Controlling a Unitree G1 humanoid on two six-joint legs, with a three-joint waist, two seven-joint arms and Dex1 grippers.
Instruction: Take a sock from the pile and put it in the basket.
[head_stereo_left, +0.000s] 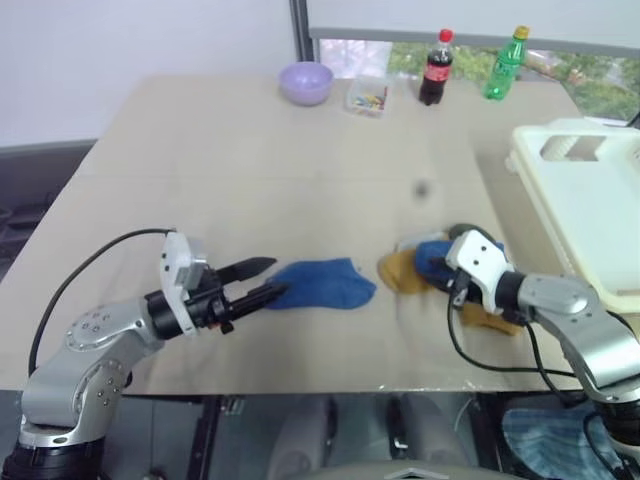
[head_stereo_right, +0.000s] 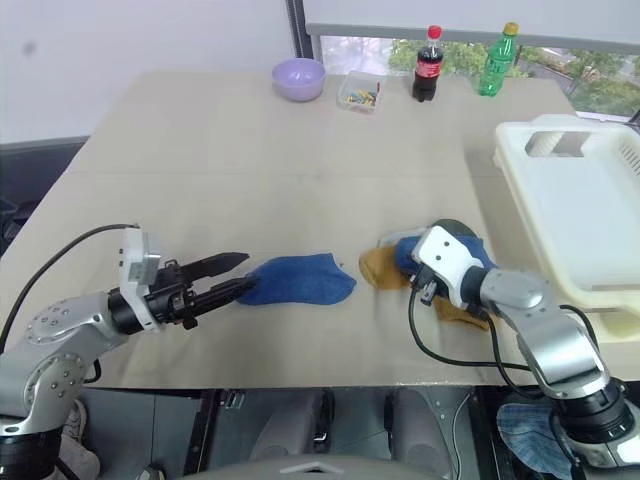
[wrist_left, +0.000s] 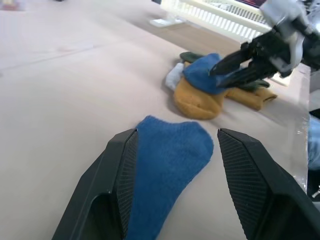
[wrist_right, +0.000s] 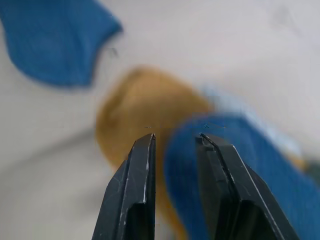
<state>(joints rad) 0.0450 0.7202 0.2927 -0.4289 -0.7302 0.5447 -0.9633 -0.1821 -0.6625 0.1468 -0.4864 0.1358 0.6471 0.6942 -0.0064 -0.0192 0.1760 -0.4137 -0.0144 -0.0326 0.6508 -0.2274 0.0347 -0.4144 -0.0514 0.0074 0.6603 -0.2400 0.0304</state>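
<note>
1. The head views took in the whole table (head_stereo_left: 250, 150): the cream basket (head_stereo_left: 590, 215) stood at its right edge, well apart from the lone blue sock (head_stereo_left: 325, 284), while a lilac bowl (head_stereo_left: 305, 82), a small clear box (head_stereo_left: 366, 96), a cola bottle (head_stereo_left: 435, 68) and a green bottle (head_stereo_left: 504, 63) stood along the far edge, far beyond the sock.
2. The left wrist view added what the head views hid: the pile (wrist_left: 210, 87) held a second blue sock atop a mustard sock (wrist_left: 200, 102), with a bit of white and dark green at its edges, and the right gripper's black fingers reached onto that upper blue sock.
3. The lone sock lay flat on the table, its long axis running across it, the angular end toward the pile and the other end toward the left gripper (head_stereo_left: 262, 280).
4. The left gripper's fingers (wrist_left: 125, 170) stood well apart, holding nothing; the sock's near end lay between and below them, against the inner face of one finger.
5. The right gripper (wrist_right: 175, 140), beside the pile on the far side from the sock, had its fingers narrowly parted with a clear gap, gripping nothing, over the pile's blue and mustard socks.
</note>
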